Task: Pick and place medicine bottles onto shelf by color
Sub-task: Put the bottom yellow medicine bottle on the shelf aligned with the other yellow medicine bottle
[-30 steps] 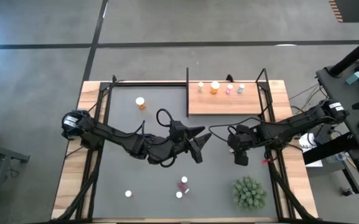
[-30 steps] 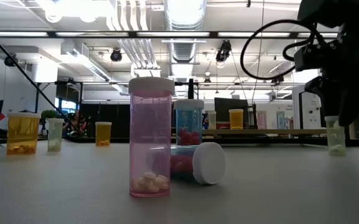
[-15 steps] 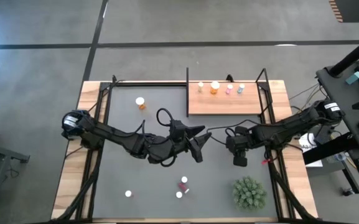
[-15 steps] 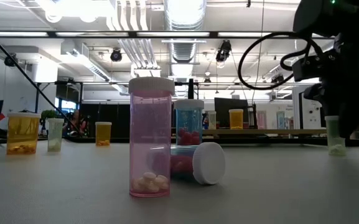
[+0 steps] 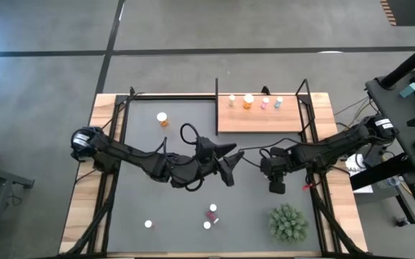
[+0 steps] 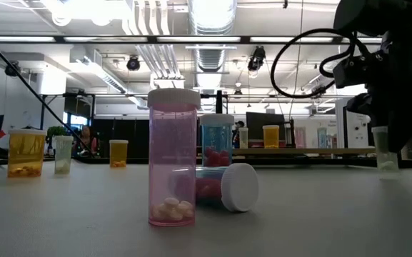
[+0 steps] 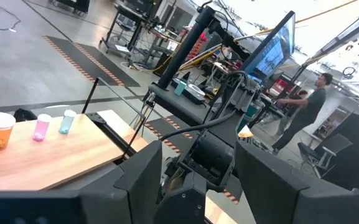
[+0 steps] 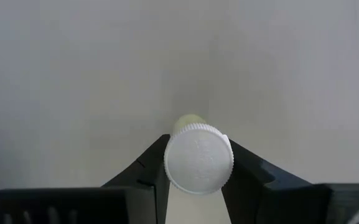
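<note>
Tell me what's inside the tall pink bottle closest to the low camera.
A few pale pills lie at the bottom of the tall pink bottle; the rest looks empty. Its white cap hides the very top.

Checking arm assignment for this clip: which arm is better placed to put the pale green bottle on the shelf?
The right. The right gripper is shut on the pale green white-capped bottle, near the light-brown wooden shelf. The left gripper is open and holds nothing.
</note>
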